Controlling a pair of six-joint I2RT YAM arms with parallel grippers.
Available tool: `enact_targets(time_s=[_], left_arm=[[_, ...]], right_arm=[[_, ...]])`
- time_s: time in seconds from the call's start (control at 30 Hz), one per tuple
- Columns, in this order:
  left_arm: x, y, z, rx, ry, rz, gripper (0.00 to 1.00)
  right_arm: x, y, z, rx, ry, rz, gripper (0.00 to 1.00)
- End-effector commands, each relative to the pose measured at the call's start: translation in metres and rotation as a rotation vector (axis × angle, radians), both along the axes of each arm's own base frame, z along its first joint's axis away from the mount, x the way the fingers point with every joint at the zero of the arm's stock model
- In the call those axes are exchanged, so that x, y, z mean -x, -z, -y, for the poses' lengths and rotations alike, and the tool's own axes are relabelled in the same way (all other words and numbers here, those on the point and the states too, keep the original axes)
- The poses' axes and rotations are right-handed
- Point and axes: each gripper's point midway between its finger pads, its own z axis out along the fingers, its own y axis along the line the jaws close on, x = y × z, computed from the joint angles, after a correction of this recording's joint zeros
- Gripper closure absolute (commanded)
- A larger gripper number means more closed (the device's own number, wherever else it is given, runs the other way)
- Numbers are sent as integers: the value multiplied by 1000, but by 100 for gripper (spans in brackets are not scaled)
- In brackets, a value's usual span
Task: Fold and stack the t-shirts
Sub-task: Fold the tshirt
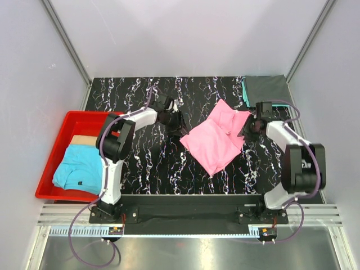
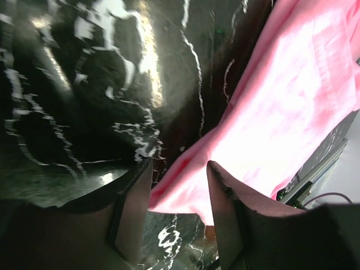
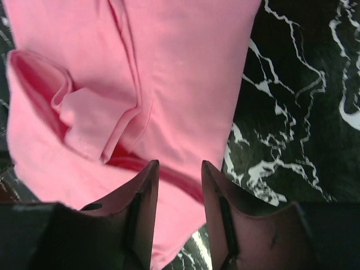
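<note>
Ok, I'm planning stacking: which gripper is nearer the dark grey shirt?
Right. The right gripper sits just in front of the dark grey shirt; the left gripper is at the left edge of the pink shirt.

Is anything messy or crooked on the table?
Yes. The pink t-shirt lies crooked, slanted across the table, only partly folded, with one sleeve bunched up. The light blue t-shirt sits crumpled in the red bin.

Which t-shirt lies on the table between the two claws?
The bright pink t-shirt, spread mid-table. The light blue t-shirt lies in the red bin at the left; the dark grey t-shirt sits at the far right corner.
</note>
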Motion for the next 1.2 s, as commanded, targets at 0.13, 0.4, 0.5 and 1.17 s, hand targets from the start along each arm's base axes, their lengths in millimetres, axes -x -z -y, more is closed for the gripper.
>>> enact_targets(time_s=[0.13, 0.4, 0.5, 1.17], left_arm=[[24, 19, 4, -111, 25, -52, 53], [60, 31, -28, -251, -24, -87, 93], [83, 31, -46, -270, -72, -83, 100], [140, -48, -16, -87, -124, 54, 52]], right_arm=[[-33, 27, -4, -9, -25, 0, 61], [-51, 45, -18, -66, -95, 11, 63], [-59, 48, -32, -127, -155, 19, 63], [-123, 14, -105, -306, -380, 96, 51]])
